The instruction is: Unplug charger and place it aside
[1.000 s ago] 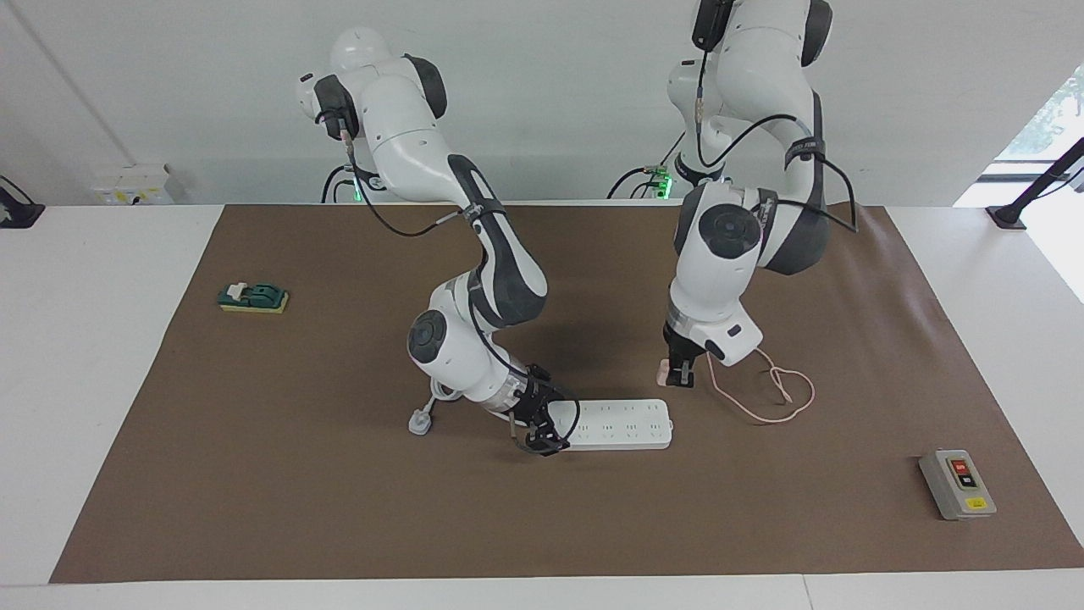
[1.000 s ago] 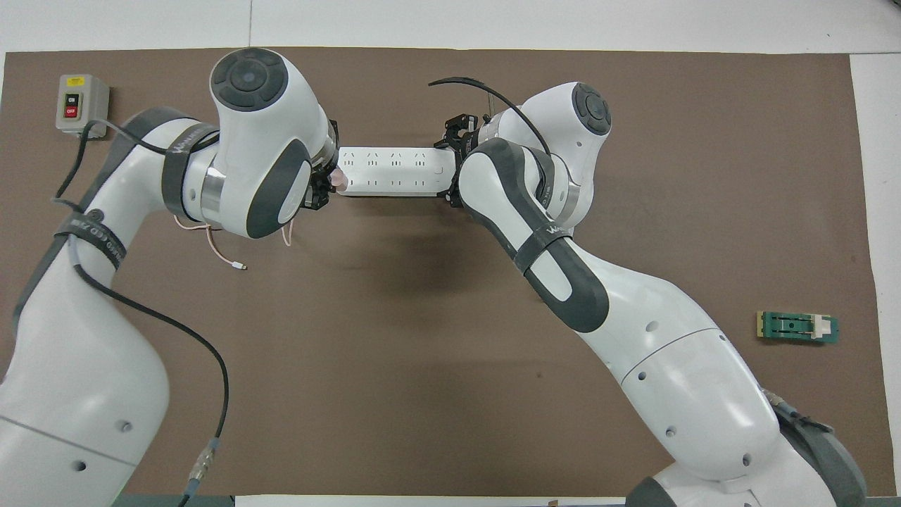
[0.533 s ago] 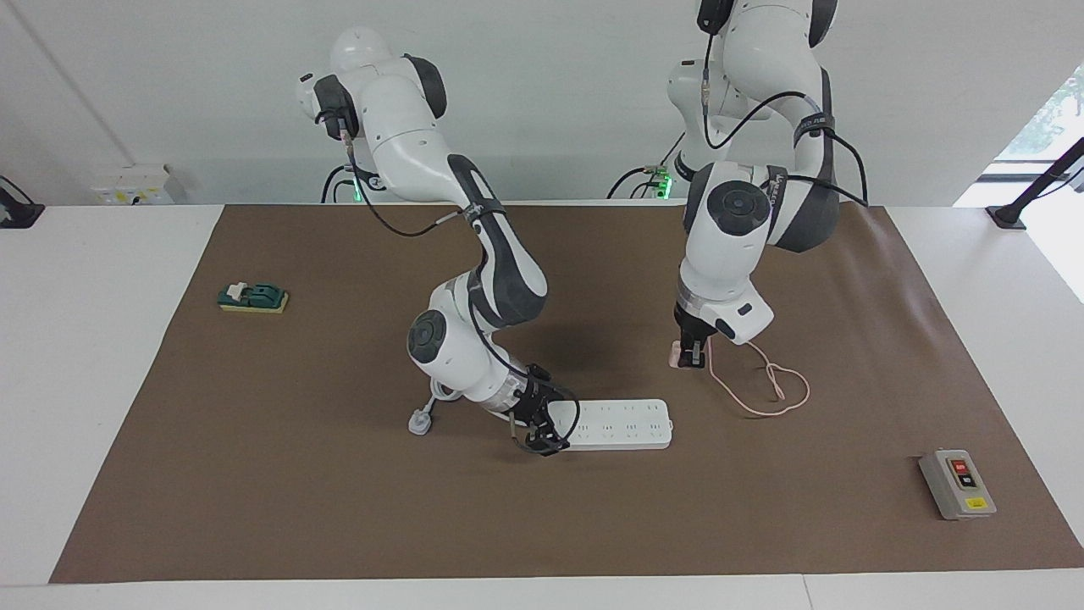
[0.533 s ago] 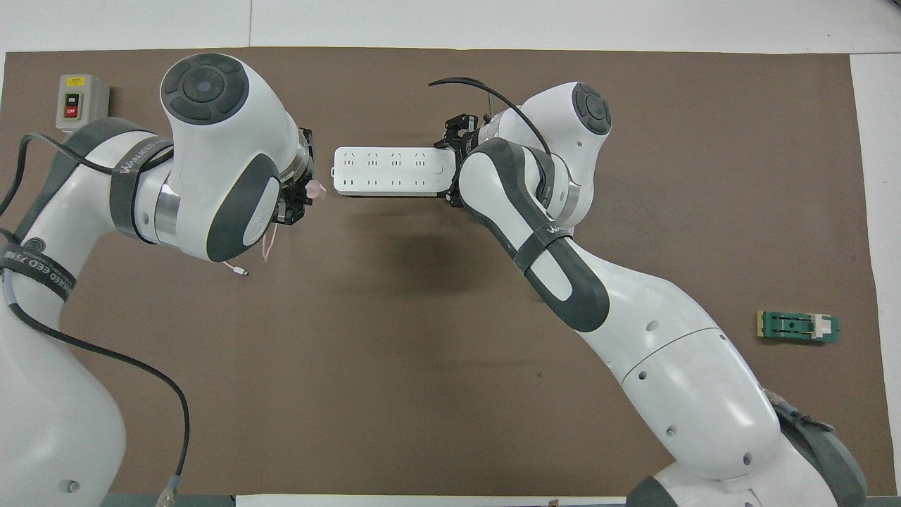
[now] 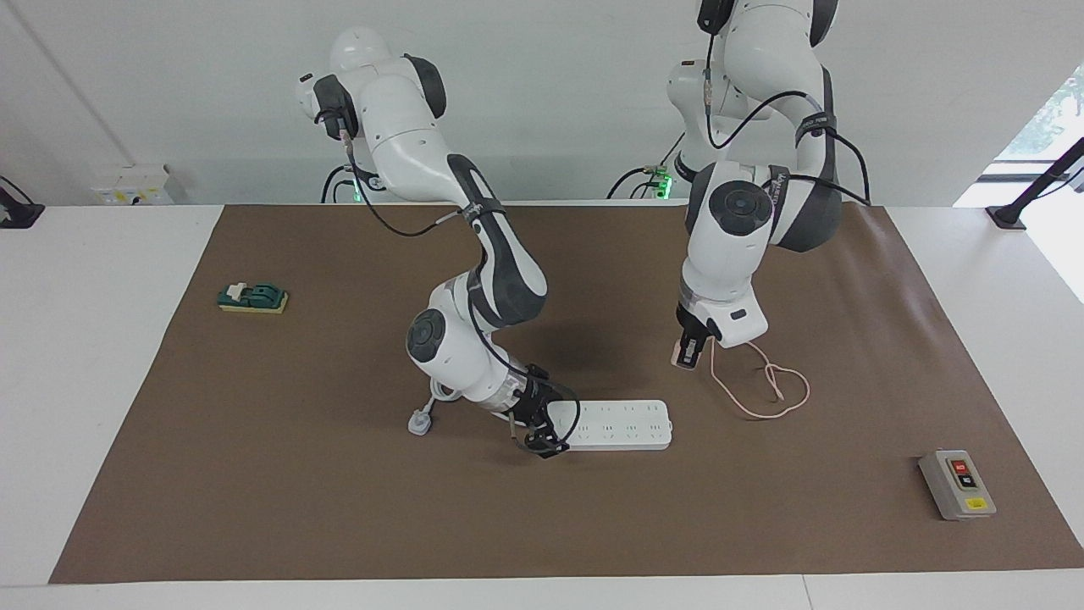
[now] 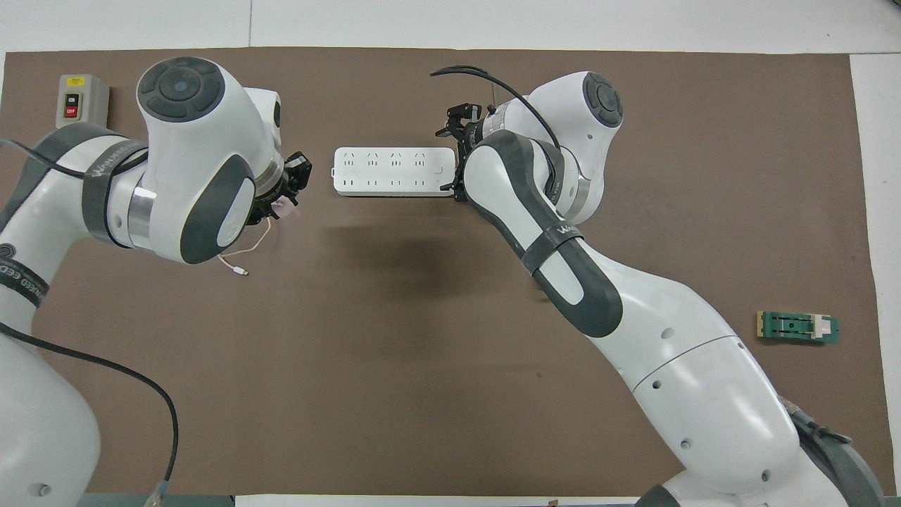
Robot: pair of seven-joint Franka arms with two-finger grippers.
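My left gripper [image 5: 689, 351] is shut on the small pale pink charger [image 5: 681, 355] and holds it well above the brown mat, clear of the power strip and toward the left arm's end of the table. The charger [image 6: 284, 206] peeks out under the left gripper [image 6: 290, 189] in the overhead view. Its thin pink cable [image 5: 765, 391] lies looped on the mat; the cable's loose end [image 6: 239, 268] shows too. The long white power strip [image 5: 622, 424] [image 6: 391, 171] lies flat. My right gripper [image 5: 542, 441] [image 6: 457, 156] is at the strip's end toward the right arm.
A white three-pin plug [image 5: 419, 421] with a thick cord lies on the mat beside the right wrist. A grey switch box [image 5: 957, 485] [image 6: 82, 104] sits at the left arm's end. A green block [image 5: 252, 297] [image 6: 797, 327] sits at the right arm's end.
My left gripper has carried the charger away from the strip's end, up and toward the robots, and has tilted. The cable trailed along. The right arm's wrist shifted slightly; the strip stayed put.
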